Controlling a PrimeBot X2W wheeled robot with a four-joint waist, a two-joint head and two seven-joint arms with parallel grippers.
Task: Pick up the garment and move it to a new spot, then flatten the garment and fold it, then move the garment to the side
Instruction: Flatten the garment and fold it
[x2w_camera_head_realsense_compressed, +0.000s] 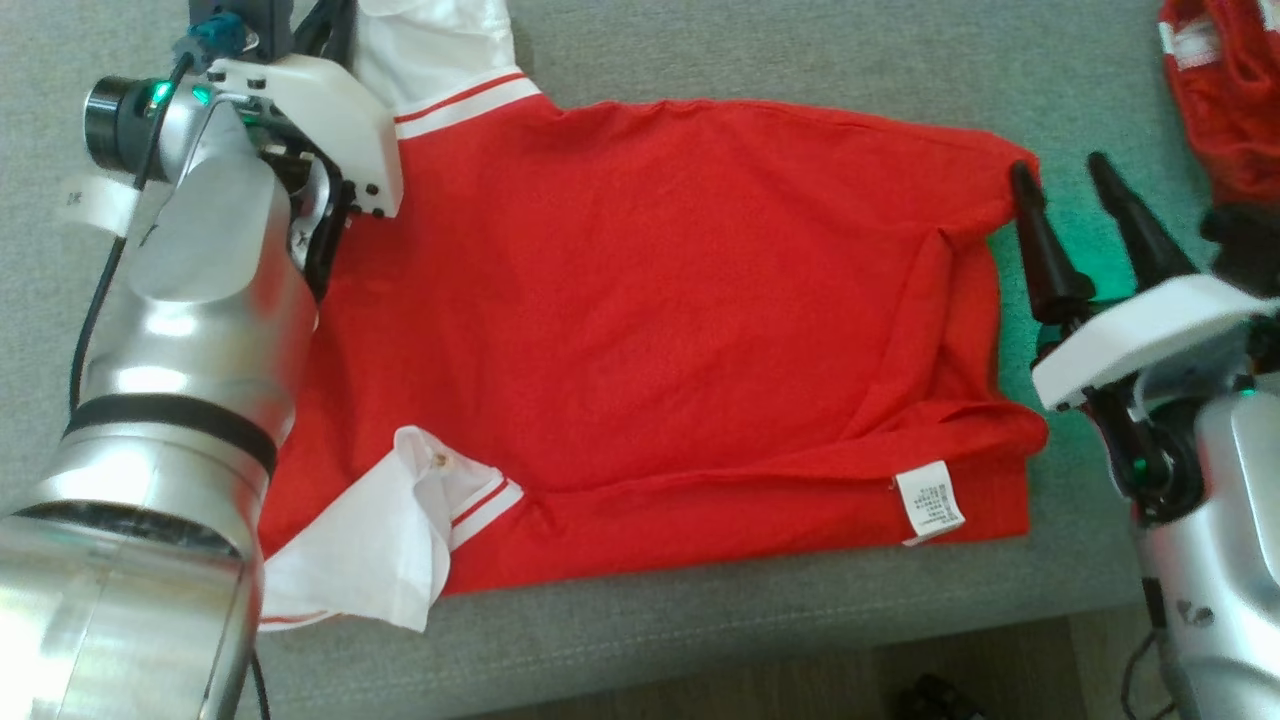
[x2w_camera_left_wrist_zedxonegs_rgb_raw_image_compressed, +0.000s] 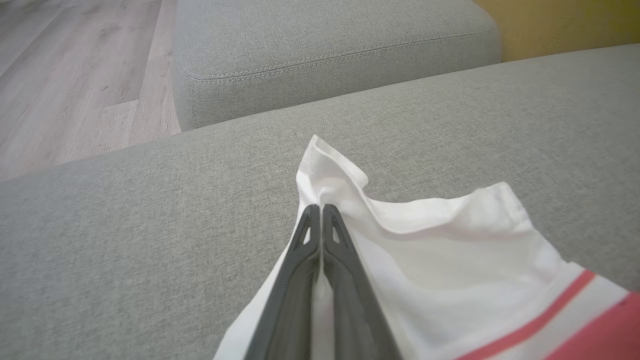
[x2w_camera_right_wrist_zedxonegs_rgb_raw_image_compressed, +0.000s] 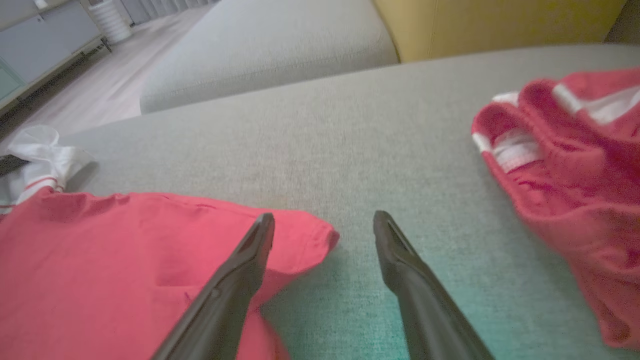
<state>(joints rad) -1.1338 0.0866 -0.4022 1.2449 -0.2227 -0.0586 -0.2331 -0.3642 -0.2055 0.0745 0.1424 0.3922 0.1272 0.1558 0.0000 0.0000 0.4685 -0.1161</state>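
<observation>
You have two garments in front of you: one red shirt (x2w_camera_head_realsense_compressed: 650, 330) spread flat on the grey cushion (x2w_camera_head_realsense_compressed: 800, 60), and one second red garment (x2w_camera_head_realsense_compressed: 1225, 90) bunched up at the far right, well apart from the shirt. The shirt has two white sleeves with red stripes and one white label (x2w_camera_head_realsense_compressed: 930, 502) near its front hem. There are two claws, one per arm.

Your left arm reaches forward along the shirt's left edge, its silver forearm lying over that side and the wrist bent in at the far sleeve (x2w_camera_left_wrist_zedxonegs_rgb_raw_image_compressed: 450, 240). The left claw (x2w_camera_left_wrist_zedxonegs_rgb_raw_image_compressed: 320, 207) is pinched tight on the white cloth of that sleeve; the fabric bunches up just past the fingertips. The near sleeve (x2w_camera_head_realsense_compressed: 380, 540) lies folded over, just beside the forearm, and nothing holds it.

Your right arm comes in from the lower right, fingers pointing forward and leaning a little left. The right claw (x2w_camera_head_realsense_compressed: 1060, 168) stands wide and holds nothing. It sits at the shirt's far right corner: in the right wrist view one finger overlaps the red corner and the other is over bare cushion. You cannot tell from these views whether that finger touches the cloth.
</observation>
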